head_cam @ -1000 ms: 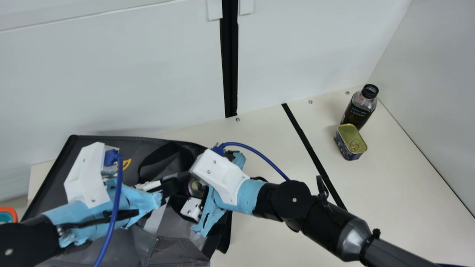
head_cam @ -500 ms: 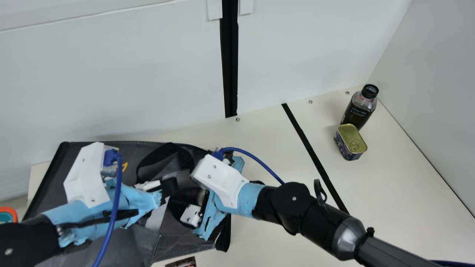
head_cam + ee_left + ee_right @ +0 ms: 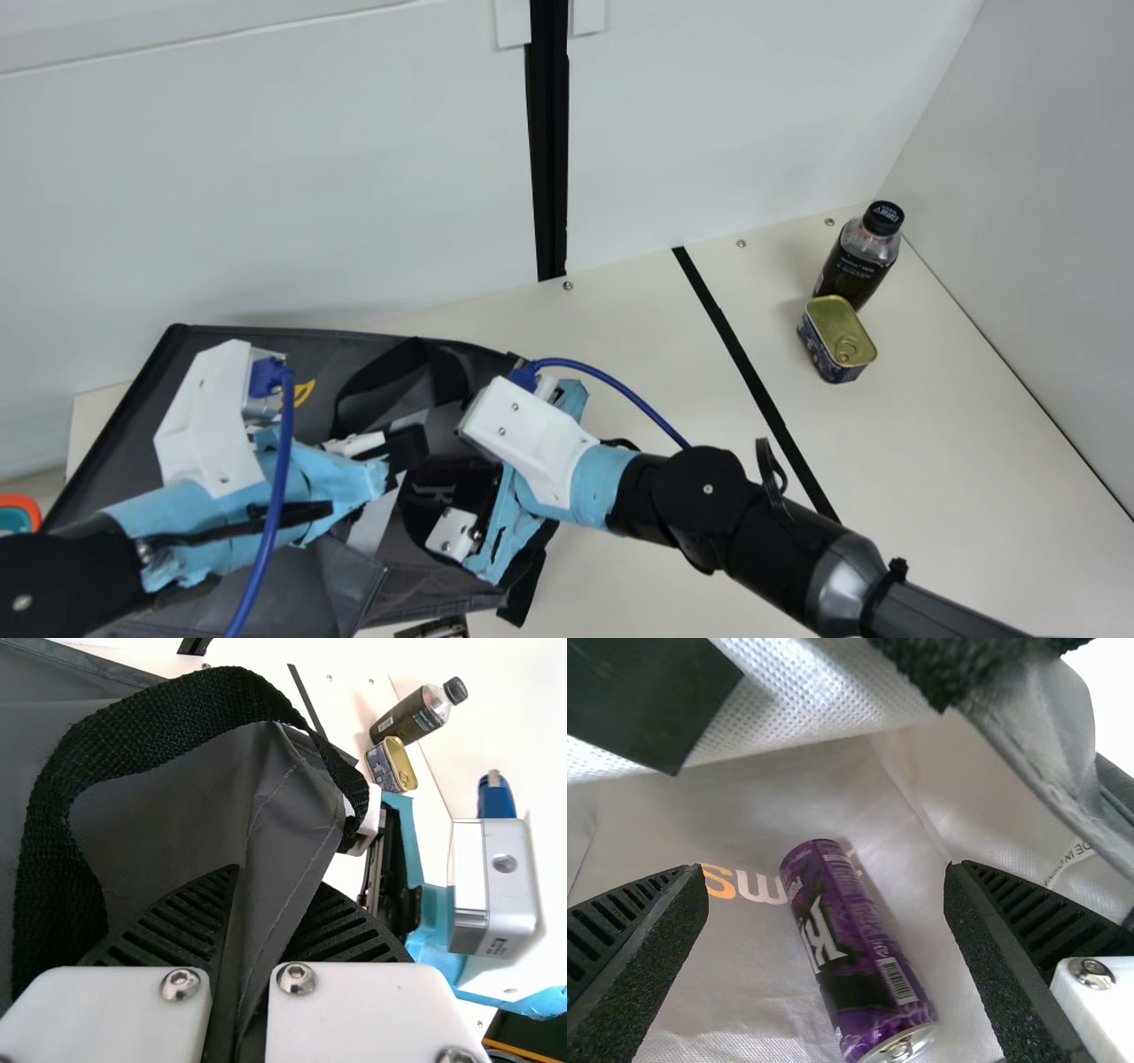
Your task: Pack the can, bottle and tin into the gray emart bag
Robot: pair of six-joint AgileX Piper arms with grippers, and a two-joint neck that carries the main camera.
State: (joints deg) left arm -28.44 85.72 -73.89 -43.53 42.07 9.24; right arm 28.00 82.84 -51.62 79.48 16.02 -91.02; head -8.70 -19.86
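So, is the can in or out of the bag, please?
In: the can lies on its side against the lining of the bag.

White walls (image 3: 266, 177), black upright strip (image 3: 549, 159), cream table (image 3: 957, 461).

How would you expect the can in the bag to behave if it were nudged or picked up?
The can will probably roll when nudged, being round and on its side, though creases in the bag may slow it. The can's smooth, glossy wall could slip in a loose grip.
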